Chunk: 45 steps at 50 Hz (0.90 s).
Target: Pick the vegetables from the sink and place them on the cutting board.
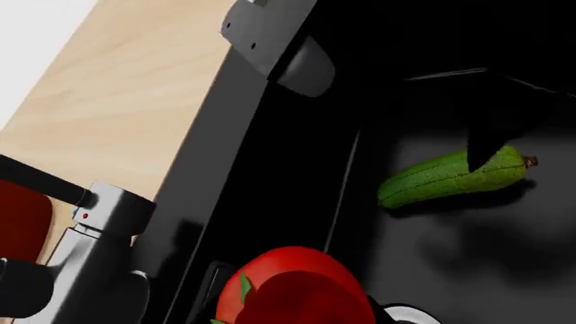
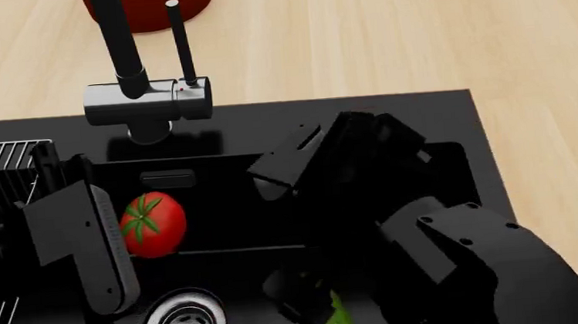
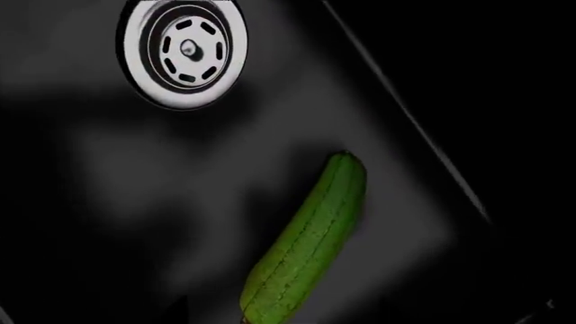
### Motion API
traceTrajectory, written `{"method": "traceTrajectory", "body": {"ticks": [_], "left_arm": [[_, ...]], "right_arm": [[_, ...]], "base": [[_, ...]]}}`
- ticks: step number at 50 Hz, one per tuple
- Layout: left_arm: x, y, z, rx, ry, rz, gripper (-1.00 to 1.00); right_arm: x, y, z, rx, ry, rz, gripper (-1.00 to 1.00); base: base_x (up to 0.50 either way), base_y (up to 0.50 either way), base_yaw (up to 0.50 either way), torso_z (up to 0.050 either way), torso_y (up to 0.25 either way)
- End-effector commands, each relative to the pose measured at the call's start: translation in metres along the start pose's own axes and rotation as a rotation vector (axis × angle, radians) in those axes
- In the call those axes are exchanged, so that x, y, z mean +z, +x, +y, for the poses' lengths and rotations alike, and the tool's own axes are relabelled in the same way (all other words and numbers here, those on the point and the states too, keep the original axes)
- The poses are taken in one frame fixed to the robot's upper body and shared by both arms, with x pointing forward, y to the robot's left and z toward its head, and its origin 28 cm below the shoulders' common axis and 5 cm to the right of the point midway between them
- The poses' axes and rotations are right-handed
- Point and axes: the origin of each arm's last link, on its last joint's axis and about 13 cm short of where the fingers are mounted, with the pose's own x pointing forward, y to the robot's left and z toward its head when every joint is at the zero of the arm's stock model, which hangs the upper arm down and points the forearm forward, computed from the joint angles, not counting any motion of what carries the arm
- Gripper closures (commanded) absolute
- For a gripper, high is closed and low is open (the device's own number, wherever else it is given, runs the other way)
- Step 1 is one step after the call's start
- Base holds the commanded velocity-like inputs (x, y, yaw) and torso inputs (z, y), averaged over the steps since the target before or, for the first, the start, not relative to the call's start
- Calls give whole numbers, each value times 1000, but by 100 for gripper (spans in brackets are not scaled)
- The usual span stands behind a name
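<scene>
we're deep in the big matte-black rectangular sink (image 2: 467, 125), both arms down in the basin; the cucumber lies on its floor. our right gripper (image 2: 297, 289) hangs just over the slim dark-green cucumber (image 3: 304, 246), lined up for a grab; fingers' state we can't tell. our left gripper (image 2: 79, 248) is at the small round red tomato (image 2: 152, 224), spread unclear, and whether it has hold of it too

Even, soft render light — the wood counter (image 2: 362, 40) is bright, the sink (image 3: 108, 202) dim with blurry shadows (wrist views slightly soft).
</scene>
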Motion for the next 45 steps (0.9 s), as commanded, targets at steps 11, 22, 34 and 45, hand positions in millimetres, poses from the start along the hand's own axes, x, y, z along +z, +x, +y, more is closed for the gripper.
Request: {"method": "traceTrajectory", "body": {"ticks": [11, 22, 34, 45], "left_arm": [[1, -3, -1, 14, -33, -9, 100], [2, -3, 1, 24, -30, -10, 100], [2, -3, 0, 6, -24, 8, 100], [2, -2, 0, 1, -26, 3, 100]], "right_arm": [[-23, 38, 1, -1, 126, -10, -100], [-37, 61, 2, 6, 170, -58, -100], [-56, 87, 9, 56, 212, -56, -100], [-66, 88, 5, 28, 255, -40, -100]], "base": [[0, 0, 0, 0, 0], [0, 0, 0, 0, 0], [0, 0, 0, 0, 0], [0, 0, 0, 0, 0]]}}
